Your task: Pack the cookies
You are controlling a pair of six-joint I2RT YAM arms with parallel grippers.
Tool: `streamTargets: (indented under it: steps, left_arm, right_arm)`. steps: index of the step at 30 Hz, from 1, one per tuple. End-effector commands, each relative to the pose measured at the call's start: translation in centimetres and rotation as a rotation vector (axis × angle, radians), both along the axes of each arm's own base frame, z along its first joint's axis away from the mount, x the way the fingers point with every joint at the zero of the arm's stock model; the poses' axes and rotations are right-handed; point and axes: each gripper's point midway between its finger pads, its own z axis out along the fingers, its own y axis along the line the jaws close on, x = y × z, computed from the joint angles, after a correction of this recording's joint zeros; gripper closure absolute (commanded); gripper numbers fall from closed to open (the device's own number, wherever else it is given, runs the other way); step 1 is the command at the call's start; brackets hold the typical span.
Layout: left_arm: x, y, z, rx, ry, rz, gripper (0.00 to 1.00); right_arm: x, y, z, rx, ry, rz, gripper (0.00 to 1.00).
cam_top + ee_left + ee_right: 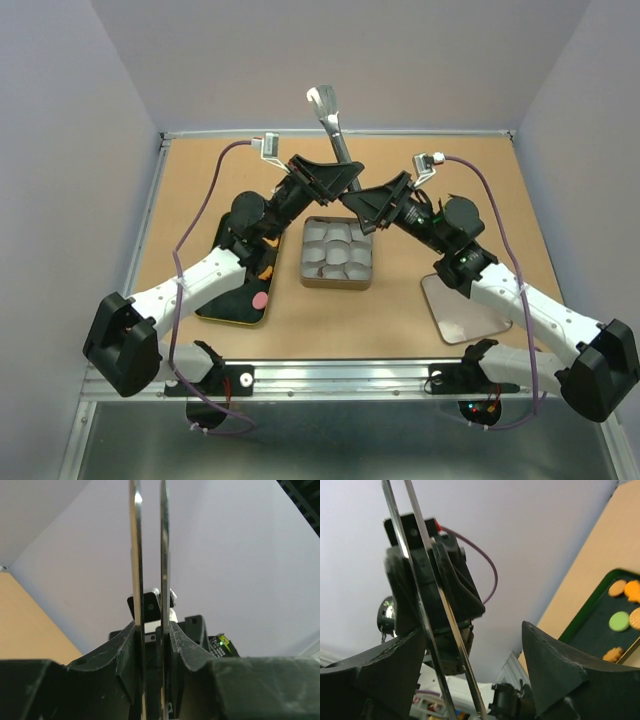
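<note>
Metal tongs [328,108] stick up above the middle of the table. My left gripper [152,645] is shut on them, its pads pressing both blades [136,555] from outside. My right gripper [472,630] is open; the tongs [415,570] run close beside its left finger and its right finger stands far off. In the top view both grippers meet over the box, the left gripper [338,180] just left of the right gripper [365,200]. The cookies [620,621] lie on the dark tray [590,610]: orange ones and a green one. A pink cookie [259,299] shows at the tray's near end.
A box [306,262] filled with white paper cups sits at the table's middle, under the two grippers. The dark tray [228,310] lies left of it, partly under my left arm. A clear lid [462,310] lies at the right front.
</note>
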Motion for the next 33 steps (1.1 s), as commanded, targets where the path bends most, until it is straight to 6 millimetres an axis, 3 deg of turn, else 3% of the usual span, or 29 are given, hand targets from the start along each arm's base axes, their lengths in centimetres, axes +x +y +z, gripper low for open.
streamTargets:
  steps: [1, 3, 10, 15, 20, 22, 25, 28, 33]
  left_arm:
    - [0.0, 0.1, 2.5, 0.079, -0.094, 0.056, 0.64]
    - [0.4, 0.3, 2.9, 0.121, -0.096, 0.072, 0.64]
    - [1.8, 1.4, 1.3, 0.222, -0.080, 0.086, 0.65]
    - [1.4, 1.4, 0.6, 0.249, -0.087, 0.045, 0.66]
    - [1.1, 1.2, 0.4, 0.258, -0.093, 0.021, 0.65]
    - [1.1, 1.2, 0.4, 0.259, -0.090, 0.020, 0.65]
    - [1.1, 0.8, 0.1, 0.262, -0.084, 0.000, 0.65]
    - [1.2, 0.6, 0.0, 0.256, -0.076, -0.012, 0.65]
    - [1.1, 0.3, -0.2, 0.248, -0.068, -0.030, 0.62]
  right_arm:
    - [-2.2, 0.8, -0.1, -0.011, -0.045, 0.102, 0.12]
    - [-2.5, 0.3, -0.6, -0.030, -0.048, 0.084, 0.09]
    - [-3.1, -1.7, -1.7, -0.110, -0.047, 0.003, 0.05]
    - [-2.9, -2.3, -2.3, -0.138, -0.042, -0.039, 0.10]
    - [-2.7, -1.6, -3.1, -0.146, -0.031, -0.009, 0.25]
    - [-2.6, -1.3, -3.5, -0.143, -0.017, 0.005, 0.36]
    - [-2.5, -1.1, -3.2, -0.129, -0.027, 0.008, 0.61]
    - [-2.3, -0.8, -3.1, -0.132, -0.032, 0.018, 0.71]
    - [-1.9, -0.5, -2.5, -0.121, -0.039, 0.018, 0.76]
